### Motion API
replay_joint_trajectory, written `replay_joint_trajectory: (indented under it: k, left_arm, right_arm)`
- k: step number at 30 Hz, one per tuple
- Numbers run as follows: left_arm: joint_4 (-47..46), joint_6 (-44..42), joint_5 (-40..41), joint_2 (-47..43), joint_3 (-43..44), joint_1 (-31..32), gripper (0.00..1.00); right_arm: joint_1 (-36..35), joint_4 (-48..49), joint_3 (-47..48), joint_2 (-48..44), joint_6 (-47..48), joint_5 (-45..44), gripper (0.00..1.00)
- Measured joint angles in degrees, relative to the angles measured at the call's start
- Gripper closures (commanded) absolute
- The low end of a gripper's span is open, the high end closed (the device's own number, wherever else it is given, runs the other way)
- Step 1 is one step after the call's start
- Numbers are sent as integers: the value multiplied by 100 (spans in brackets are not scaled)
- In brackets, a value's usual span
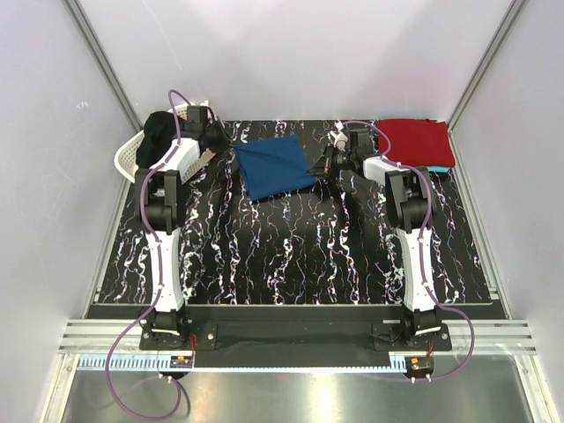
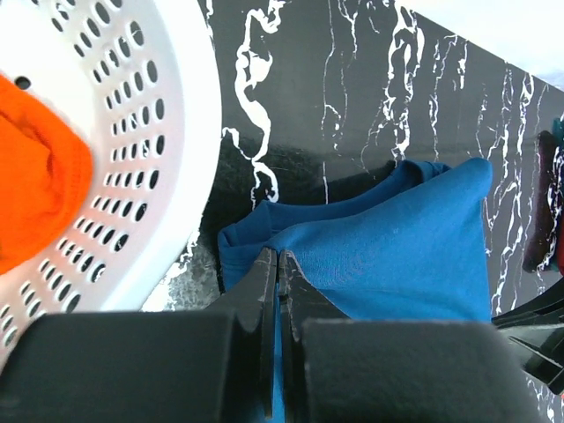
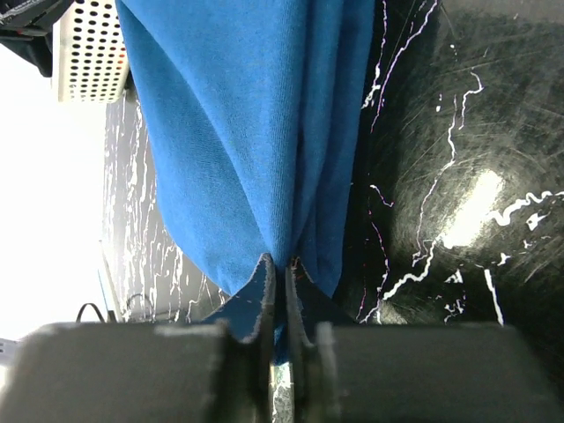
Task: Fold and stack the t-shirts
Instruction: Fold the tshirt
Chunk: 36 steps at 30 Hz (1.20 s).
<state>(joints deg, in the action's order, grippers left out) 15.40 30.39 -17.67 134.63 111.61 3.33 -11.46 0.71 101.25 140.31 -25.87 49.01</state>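
Left jaws pinch shut on the blue t-shirt [image 1: 275,167] beside the white basket [image 2: 176,132], right jaws on its opposite edge; limp, light cloth, best held by corners.

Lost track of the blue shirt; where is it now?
In the top view the blue shirt is far-centre on the table, between the white basket at left and the red shirt at right.

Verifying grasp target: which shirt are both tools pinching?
The blue shirt mid-table: the left tool and the right tool are shut on its opposite edges. The red shirt lies folded at the far right, untouched.
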Motion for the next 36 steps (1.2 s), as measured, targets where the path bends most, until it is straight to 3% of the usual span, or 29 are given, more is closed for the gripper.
replay_joint_trajectory:
  k: [3,5,8,11,14,20,24,25,29,36]
  left_arm:
    - [11,-22,33,15,0,-11,98]
    - [24,-55,70,59,35,-15,89]
    - [50,-90,127,164,136,-42,88]
    - [164,-164,146,173,136,-85,76]
    - [181,-245,157,68,81,-83,73]
    - [273,-341,131,-673,-503,-17,69]
    - [306,-334,2,-1510,-1314,87,63]
    - [289,-330,-22,-1744,-1582,131,62]
    - [212,-317,-55,-2529,-2785,363,57]
    - [-7,-293,-468,-2629,-3995,509,55]
  right_arm:
    - [-4,13,17,26,-105,7,69]
    - [-4,13,31,35,-155,11,56]
    - [-4,17,33,35,-162,2,50]
    - [-4,13,31,35,-151,4,49]
    - [-4,13,31,35,-142,20,49]
    - [-13,17,17,35,-140,131,53]
    - [-28,48,-98,33,-131,164,63]
    - [-33,59,-146,33,-131,164,74]
    - [-61,125,-374,-4,-170,162,95]
    - [-92,450,-1596,-765,-376,44,99]
